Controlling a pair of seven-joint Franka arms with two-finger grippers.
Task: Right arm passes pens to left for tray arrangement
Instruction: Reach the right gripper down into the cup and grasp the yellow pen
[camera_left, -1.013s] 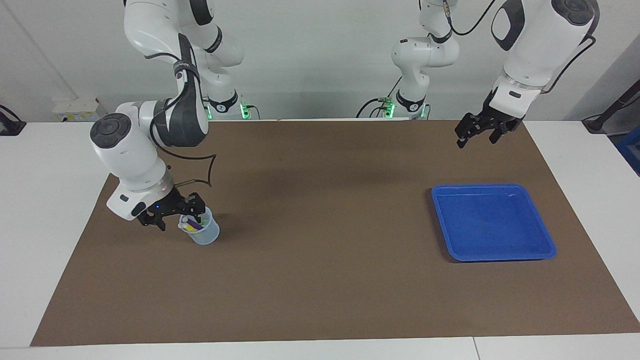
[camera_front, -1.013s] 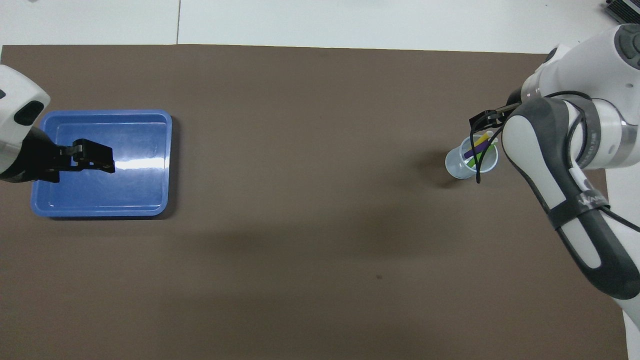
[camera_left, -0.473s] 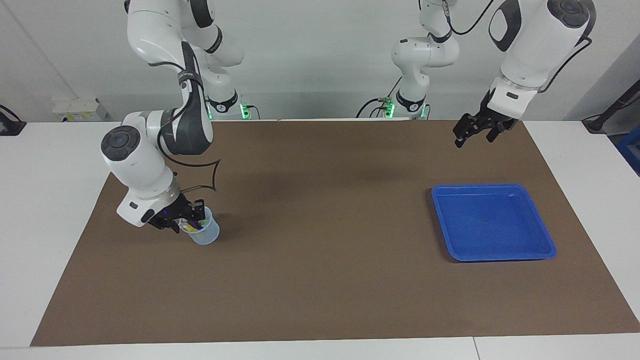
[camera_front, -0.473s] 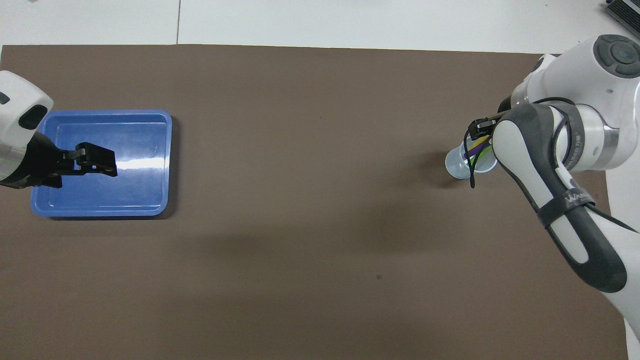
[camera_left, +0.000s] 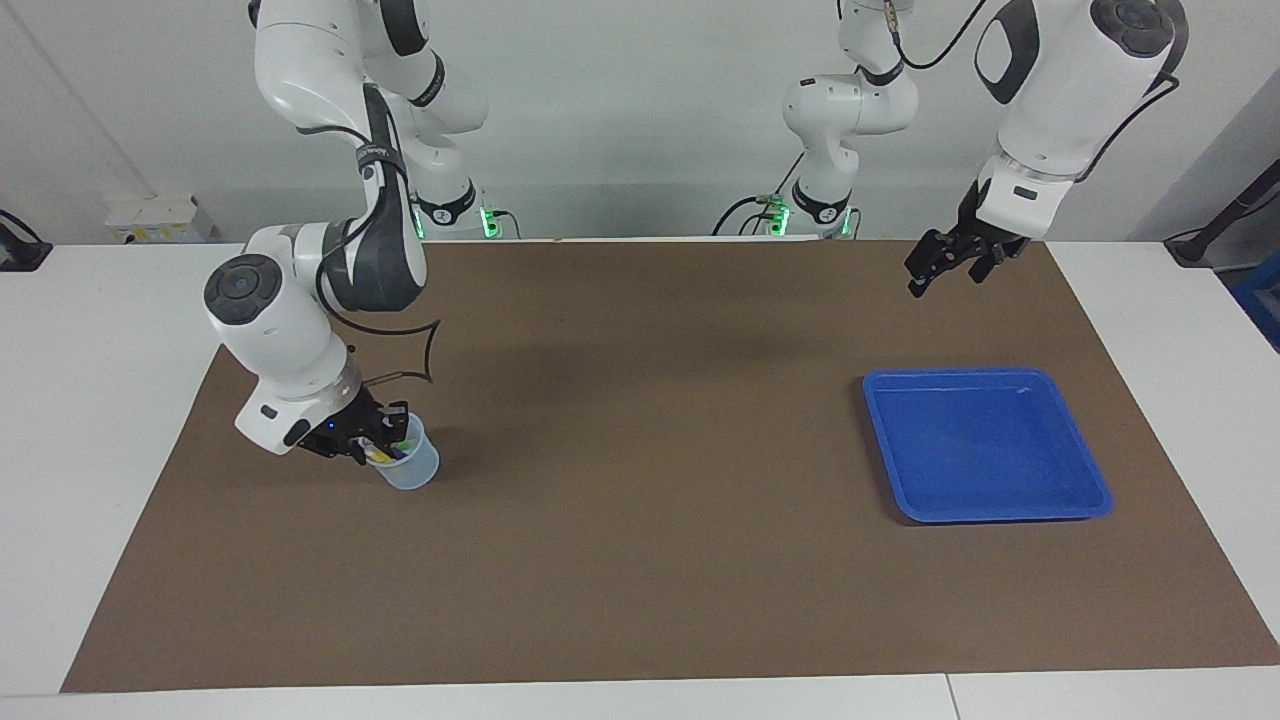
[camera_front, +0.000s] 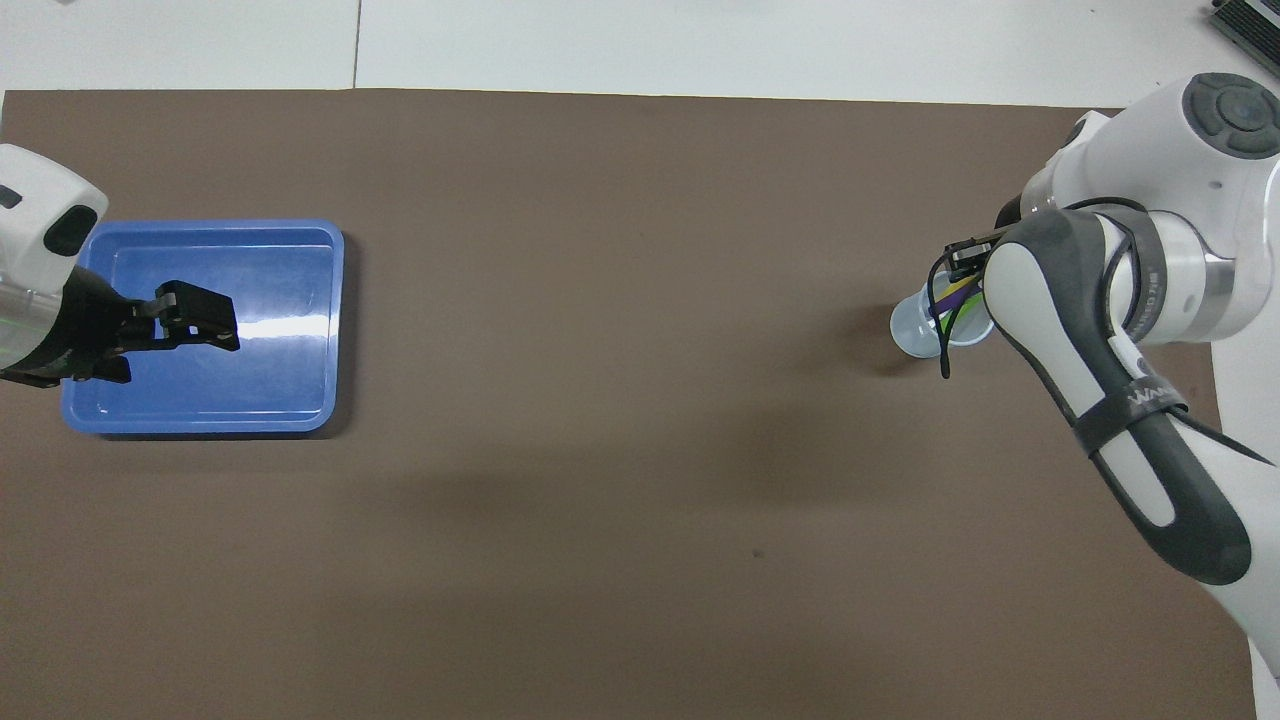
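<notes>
Facing view, read from its left edge across: the right arm is bending down low over the right arm's end of the bench (camera_left: 90, 420), which is carrying a brown mat (camera_left: 640, 560). The right gripper (camera_left: 372, 447) is dipping into the mouth of a small translucent cup (camera_left: 414, 474) that is standing upright on the mat. The pens (camera_left: 388, 455) are sitting in this cup, leaning against its wall, and only their upper ends are showing past the black gripper. In the overhead view a yellow and a purple shaft (camera_front: 957, 293) are poking out from under the arm's grey link, with a trace of green beside them. Whether the right gripper is clenching on a pen or merely standing among them cannot be told, since its tips are lost among the pens.

Across the middle, the mat is lying bare.

Toward the left arm's end, the left gripper (camera_left: 940, 268) is hanging in the air over the mat, its fingers (camera_left: 916, 283) released, spread apart and holding nothing, and this arm is waiting. The tray (camera_left: 985, 445) is lying flat on the mat, below that gripper and well apart from the cup, with no pen in it.
</notes>
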